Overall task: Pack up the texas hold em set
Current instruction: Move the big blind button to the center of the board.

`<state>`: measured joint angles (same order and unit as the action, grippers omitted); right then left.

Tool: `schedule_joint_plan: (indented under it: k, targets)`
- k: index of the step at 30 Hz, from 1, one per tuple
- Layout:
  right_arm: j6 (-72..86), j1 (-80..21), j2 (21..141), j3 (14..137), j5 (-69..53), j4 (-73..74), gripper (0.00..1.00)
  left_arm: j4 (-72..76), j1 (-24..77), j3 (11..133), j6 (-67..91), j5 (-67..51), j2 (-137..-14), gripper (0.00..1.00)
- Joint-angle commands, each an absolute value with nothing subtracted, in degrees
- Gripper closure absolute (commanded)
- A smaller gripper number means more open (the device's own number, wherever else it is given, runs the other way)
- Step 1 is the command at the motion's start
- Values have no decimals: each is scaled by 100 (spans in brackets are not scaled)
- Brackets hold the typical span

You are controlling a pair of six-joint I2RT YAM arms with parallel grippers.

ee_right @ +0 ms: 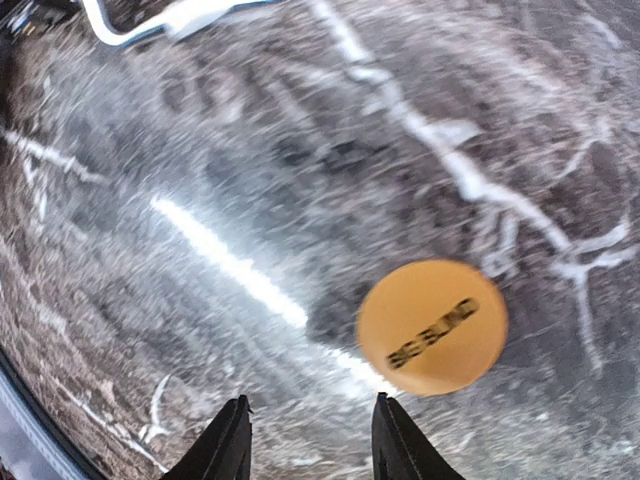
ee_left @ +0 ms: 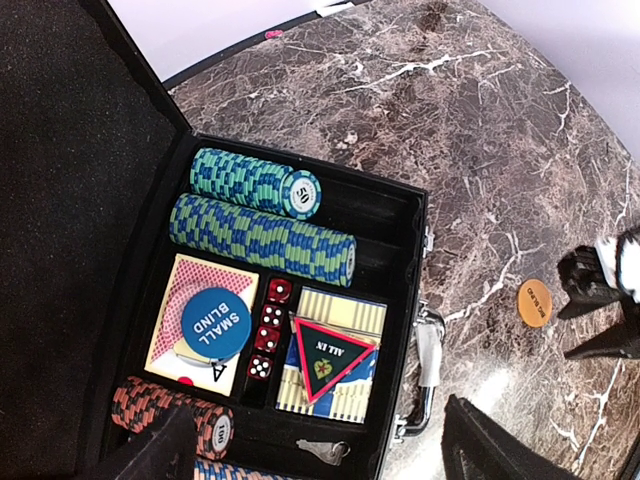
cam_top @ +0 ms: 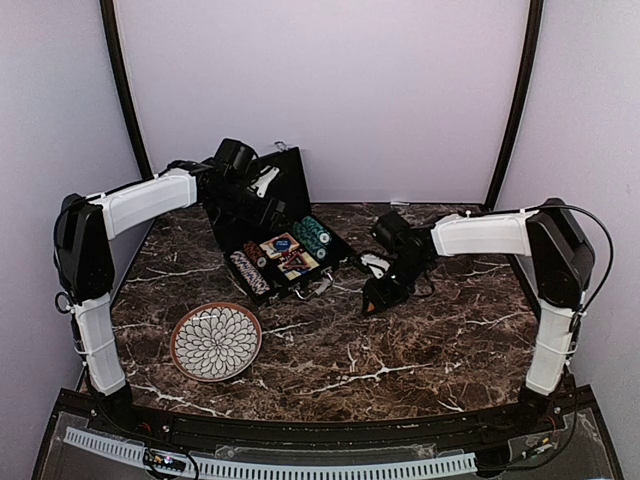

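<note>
The black briefcase (cam_top: 322, 283) lies open at the back left of the table, lid up. In the left wrist view it (ee_left: 400, 215) holds green and blue chip rows (ee_left: 262, 235), a card deck under a blue "small blind" button (ee_left: 214, 319), red dice (ee_left: 268, 335), a second deck under a triangular "all in" marker (ee_left: 325, 359), a key (ee_left: 322, 450) and orange chips (ee_left: 165, 408). My left gripper (ee_left: 320, 405) hovers open above the case (cam_top: 262, 208). An orange round button (ee_right: 432, 327) lies on the marble right of the case handle (ee_left: 534, 301). My right gripper (ee_right: 310, 400) is open just above the table, the button slightly beyond its right finger.
A round white-patterned plate with a brown rim (cam_top: 215, 342) sits at the front left. The case's silver handle (ee_left: 428, 355) faces the right gripper (cam_top: 376, 298). Dark marble table (cam_top: 420, 350); walls close behind and at both sides.
</note>
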<state>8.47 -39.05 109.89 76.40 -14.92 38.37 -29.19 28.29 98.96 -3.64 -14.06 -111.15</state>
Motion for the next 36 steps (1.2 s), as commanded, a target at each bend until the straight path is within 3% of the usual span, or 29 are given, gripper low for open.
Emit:
schedule_joint_plan:
  k: [1, 11, 22, 36]
  targets:
    - [717, -4071, 10578, 7368, -1523, 3588, 57, -2864, 2879, 9763, -321, -1485, -10712, 13]
    - [1069, -3903, 10803, 7813, -252, 3617, 32, -2575, 2956, 9455, -286, -1476, -10487, 14]
    - [900, -3892, 11496, 8095, -453, 3745, 29, -2555, 2978, 9430, -320, -1495, -10485, 14]
    - [803, -4486, 11312, 7686, -833, 3420, 30, -2392, 3061, 9188, -387, -1464, -10412, 16]
